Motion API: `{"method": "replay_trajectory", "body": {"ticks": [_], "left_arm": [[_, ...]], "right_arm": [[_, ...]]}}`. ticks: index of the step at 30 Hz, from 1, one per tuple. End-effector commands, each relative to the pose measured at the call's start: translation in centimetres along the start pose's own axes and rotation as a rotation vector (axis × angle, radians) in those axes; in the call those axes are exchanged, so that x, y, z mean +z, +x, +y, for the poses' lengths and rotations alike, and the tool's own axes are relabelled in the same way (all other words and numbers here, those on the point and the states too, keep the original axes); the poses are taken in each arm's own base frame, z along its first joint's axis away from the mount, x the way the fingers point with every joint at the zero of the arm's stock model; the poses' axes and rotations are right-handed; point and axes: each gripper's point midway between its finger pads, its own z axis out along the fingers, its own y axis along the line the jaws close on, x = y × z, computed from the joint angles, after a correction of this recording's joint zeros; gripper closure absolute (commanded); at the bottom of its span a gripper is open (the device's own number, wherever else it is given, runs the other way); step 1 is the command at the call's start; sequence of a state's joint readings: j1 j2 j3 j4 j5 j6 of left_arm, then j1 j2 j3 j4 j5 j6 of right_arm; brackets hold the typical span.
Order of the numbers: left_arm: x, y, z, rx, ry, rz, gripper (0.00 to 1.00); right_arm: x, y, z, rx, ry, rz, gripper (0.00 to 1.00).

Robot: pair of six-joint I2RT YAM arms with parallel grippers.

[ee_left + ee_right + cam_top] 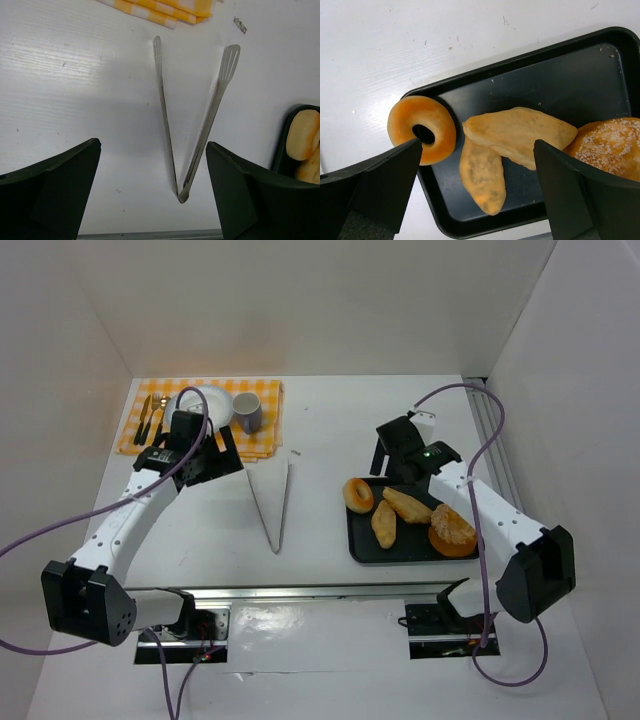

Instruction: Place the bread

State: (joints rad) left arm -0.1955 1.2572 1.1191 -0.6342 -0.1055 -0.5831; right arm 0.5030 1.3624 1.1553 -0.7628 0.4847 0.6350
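The bread lies on a black tray (400, 550) at the right: a glazed ring (358, 494) resting over the tray's left rim and two oval rolls (407, 505) (384, 524) side by side. In the right wrist view the ring (422, 129), the rolls (520, 135) (481, 177) and the tray (560, 75) show below the fingers. My right gripper (392, 465) (477, 150) is open and empty, hovering above the tray's far left part. My left gripper (222, 458) (152, 150) is open and empty above the table, left of metal tongs (275, 505).
The tongs (195, 130) lie spread in a V on the table's middle. A round orange fluted pastry (452, 530) (612, 147) fills the tray's right end. At the back left, a yellow checked mat (262, 430) holds a white plate (212, 400), a mug (247, 412) and cutlery (152, 418).
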Motion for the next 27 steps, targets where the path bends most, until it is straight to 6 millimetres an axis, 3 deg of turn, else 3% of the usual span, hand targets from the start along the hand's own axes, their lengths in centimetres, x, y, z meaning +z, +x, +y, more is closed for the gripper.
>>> {"method": "replay_trajectory", "body": {"ticks": [1, 2, 8, 12, 16, 20, 27], "left_arm": [[-0.5, 0.0, -1.0, -0.025, 0.051, 0.016, 0.00], [-0.5, -0.2, -1.1, -0.025, 0.057, 0.006, 0.00], [0.0, 2.7, -2.8, 0.022, 0.040, 0.029, 0.00], [1.1, 6.8, -4.1, 0.057, -0.004, 0.097, 0.00], [0.9, 12.6, -6.3, 0.075, -0.009, 0.201, 0.00], [1.7, 16.5, -6.8, 0.057, -0.059, 0.232, 0.00], [4.4, 18.1, -6.0, 0.053, -0.116, 0.264, 0.00]], "right_arm": [[-1.1, -1.8, 0.2, 0.062, -0.043, -0.070, 0.00], [-1.2, -1.7, 0.0, 0.063, -0.044, -0.071, 0.00], [-1.5, -2.4, -0.7, 0.085, -0.034, -0.092, 0.00], [-1.7, -2.1, -1.1, 0.087, -0.036, -0.094, 0.00], [-2.3, -2.4, -1.3, 0.114, -0.065, -0.121, 0.00], [-2.2, -2.4, -2.0, 0.129, -0.059, -0.116, 0.00], [-2.3, -2.6, -2.1, 0.126, -0.060, -0.113, 0.00]]}}
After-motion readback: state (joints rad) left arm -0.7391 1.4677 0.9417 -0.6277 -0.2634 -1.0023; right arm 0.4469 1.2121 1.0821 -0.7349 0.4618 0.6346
